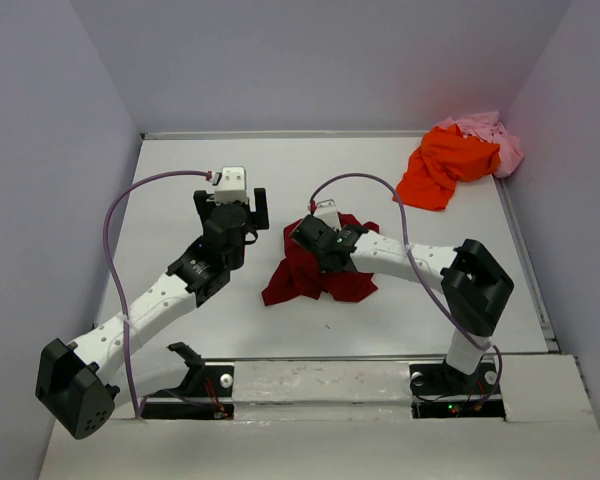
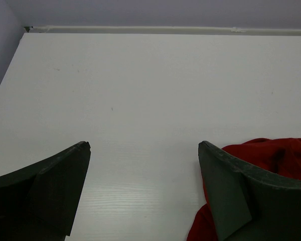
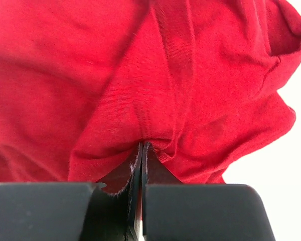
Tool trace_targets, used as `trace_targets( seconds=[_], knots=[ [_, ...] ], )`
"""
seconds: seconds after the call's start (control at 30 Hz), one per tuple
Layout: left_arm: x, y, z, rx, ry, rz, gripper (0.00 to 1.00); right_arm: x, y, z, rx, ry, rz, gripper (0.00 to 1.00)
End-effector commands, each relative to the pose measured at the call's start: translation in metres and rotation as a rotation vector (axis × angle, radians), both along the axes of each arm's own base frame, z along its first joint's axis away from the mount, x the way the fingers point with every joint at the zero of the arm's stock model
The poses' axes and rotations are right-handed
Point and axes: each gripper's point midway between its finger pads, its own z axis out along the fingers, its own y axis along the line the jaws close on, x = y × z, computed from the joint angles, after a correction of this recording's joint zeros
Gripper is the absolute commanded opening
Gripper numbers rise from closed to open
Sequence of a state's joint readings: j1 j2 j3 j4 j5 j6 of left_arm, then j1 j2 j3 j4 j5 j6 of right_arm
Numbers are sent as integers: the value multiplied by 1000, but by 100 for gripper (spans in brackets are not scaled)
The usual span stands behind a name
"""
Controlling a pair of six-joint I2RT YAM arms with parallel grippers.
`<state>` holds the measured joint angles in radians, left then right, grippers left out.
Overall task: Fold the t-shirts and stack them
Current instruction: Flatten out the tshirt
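Here the right tool (image 3: 142, 146) pinches the dark red t-shirt (image 3: 90, 75).

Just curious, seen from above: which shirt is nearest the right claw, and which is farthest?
1. Red shirt, mid-table, pinched in the right gripper.
2. Orange shirt, far right corner.
3. Pink shirt, just beyond the orange, deepest in that corner.

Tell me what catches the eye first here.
A crumpled red shirt lies in the middle, with a fold pinched in the shut right claw. An orange shirt and a pink shirt are heaped together in the far right corner. The left claw hangs open just left of the red shirt.
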<state>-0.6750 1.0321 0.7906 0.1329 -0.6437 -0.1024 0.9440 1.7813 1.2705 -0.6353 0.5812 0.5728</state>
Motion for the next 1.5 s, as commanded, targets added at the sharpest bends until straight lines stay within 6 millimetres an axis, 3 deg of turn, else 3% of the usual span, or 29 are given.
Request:
trace_targets(
  seconds=[0.0, 0.23, 0.5, 0.7, 0.77, 1.1, 1.33, 1.47],
  knots=[
    [-1, 1, 26, -58, -71, 12, 99, 15, 32, 34, 93, -59, 57, 0],
    [-1, 3, 27, -60, -76, 21, 99, 18, 62, 43, 108, -69, 123, 0],
    [-1, 4, 28, -59, -77, 24, 99, 9, 78, 11, 107, 11, 155, 0],
    [-1, 3, 27, -57, -75, 17, 99, 13, 70, 19, 83, -22, 137, 57],
    [-1, 2, 27, -57, -74, 14, 99, 13, 68, 23, 76, -30, 137, 65],
    [-1, 2, 26, -56, -72, 11, 99, 19, 54, 32, 26, -71, 94, 69],
    [0, 1, 26, -55, -72, 11, 99, 19, 54, 71, 80, -114, 102, 68],
    [-1, 1, 26, -54, -71, 11, 99, 18, 53, 83, 96, -128, 101, 68]
  ],
)
